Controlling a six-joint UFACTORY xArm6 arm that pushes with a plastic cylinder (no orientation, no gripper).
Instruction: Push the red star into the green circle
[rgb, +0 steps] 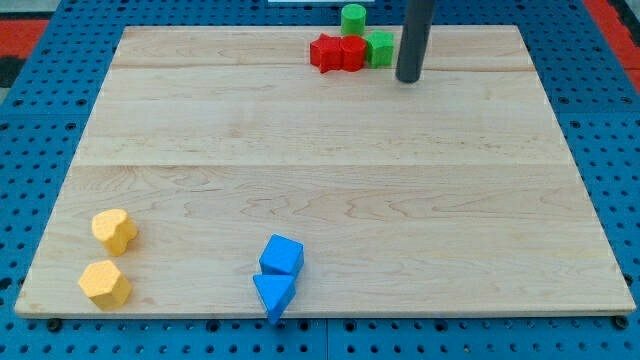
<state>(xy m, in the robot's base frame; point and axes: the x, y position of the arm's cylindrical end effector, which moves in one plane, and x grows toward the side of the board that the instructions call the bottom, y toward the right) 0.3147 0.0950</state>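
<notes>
The red star (324, 53) sits at the table's (320, 180) top edge, well to the view's left of my tip (408, 79), touching a red cylinder (351, 52). The green circle (352, 18) stands just above that, a second green block (379, 48) beside my tip. I carry no claw, only this rod.

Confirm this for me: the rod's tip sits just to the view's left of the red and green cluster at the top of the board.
Wrong side. In the camera view, my tip sits just to the view's right of the cluster, beside the green block, not to its left. The red star lies at the cluster's far left; the green circle is at its top.
</notes>
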